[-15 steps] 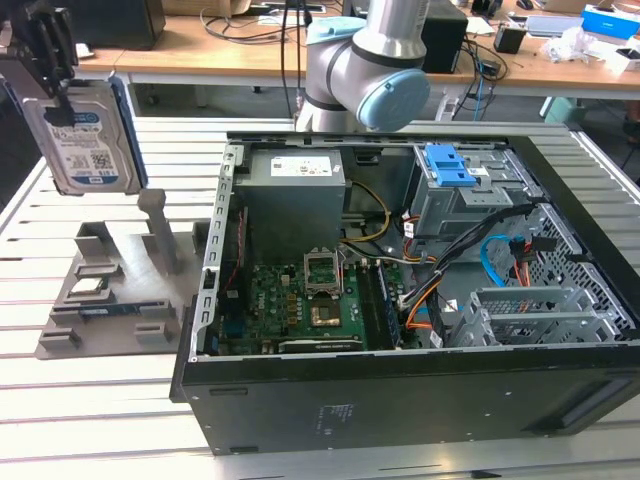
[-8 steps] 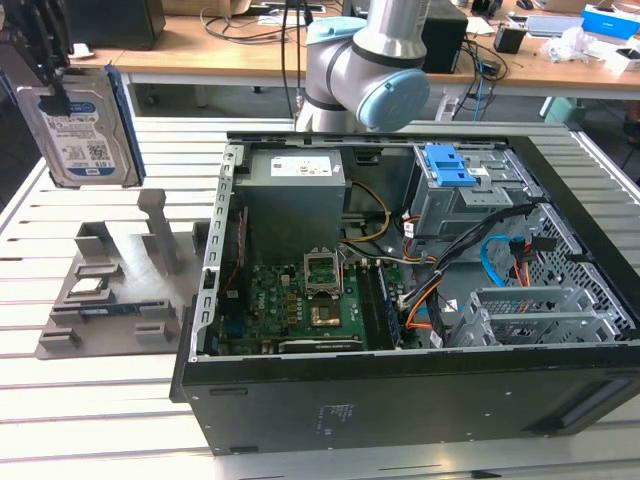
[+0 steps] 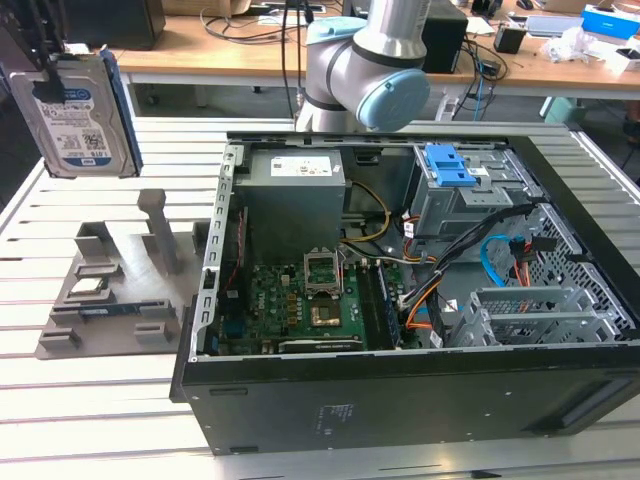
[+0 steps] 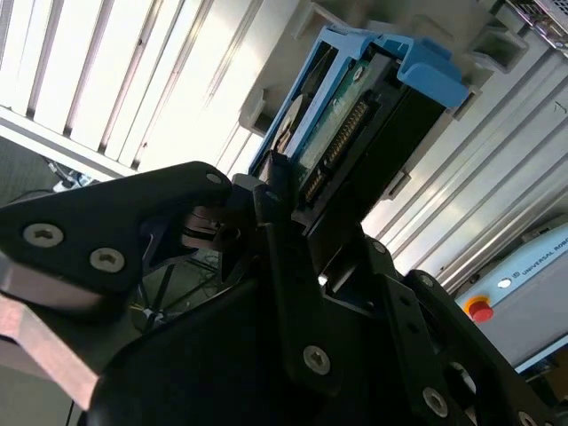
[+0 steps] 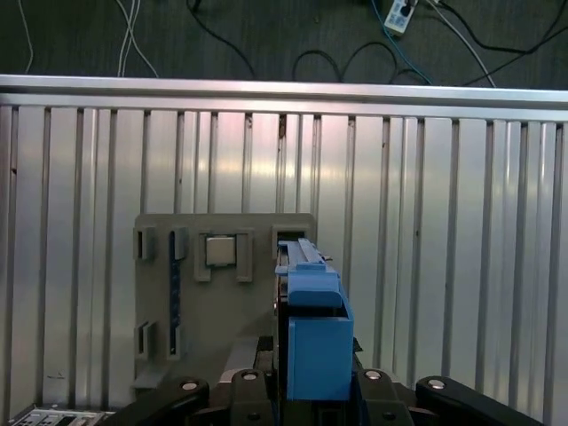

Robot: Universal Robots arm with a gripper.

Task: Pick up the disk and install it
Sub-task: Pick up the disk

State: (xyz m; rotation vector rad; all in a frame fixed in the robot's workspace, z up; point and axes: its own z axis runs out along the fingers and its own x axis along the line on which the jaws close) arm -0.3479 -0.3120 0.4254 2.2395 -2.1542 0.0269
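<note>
The hand (image 4: 297, 209) is shut tight on the disk (image 3: 75, 110) and pinches it by its top end. The disk hangs in the air and touches nothing else. In the exterior view it is at about 10 o'clock from the open computer case (image 3: 400, 300). It is at 12 o'clock from the grey parts holder (image 3: 150, 330), which sits on the slatted tabletop (image 3: 100, 420). The disk is well apart from the case.

So the picking-up part looks done, and the putting-in part is not done yet. I think that part calls for the disk to go over toward 3 o'clock. It has to line up straight with a slot near the blue latch (image 3: 450, 165). It must not bump the wires (image 3: 425, 295) or the case wall.

The disk stands upright, and its long side runs from 12 o'clock to 6 o'clock. Its flat face with the white-and-blue label looks at the exterior camera. The blue carrier frame (image 3: 125, 110) runs down its 3 o'clock edge. In the second wrist view, the end with the plug pins (image 4: 346, 133) is the end by the hand.
</note>
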